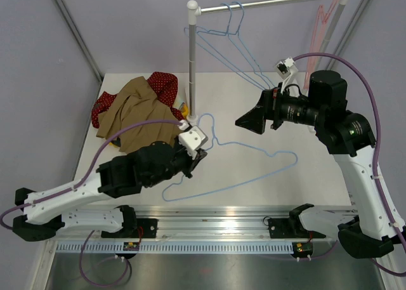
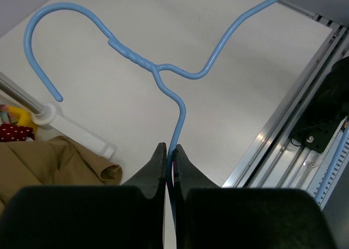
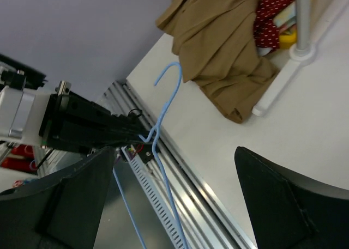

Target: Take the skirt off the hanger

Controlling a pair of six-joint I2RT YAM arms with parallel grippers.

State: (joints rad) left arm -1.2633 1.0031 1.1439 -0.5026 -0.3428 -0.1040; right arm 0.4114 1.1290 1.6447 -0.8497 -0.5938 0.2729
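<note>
Left tool is pinched shut on the bare blue hanger, right tool gapes empty, tan skirt lies heaped at ten o'clock on the tabletop, so removal looks done and next the right tool likely takes over the hanger before the left lets go.

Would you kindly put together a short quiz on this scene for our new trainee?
1. True or false: the left pincer is shut on the blue hanger.
2. Where is the brown skirt? A) hanging on the rail B) heaped on the table by the rack post C) draped over the blue hanger
3. Fill in: the right pincer has its jaws ____.
Key: 1 true; 2 B; 3 open.
</note>
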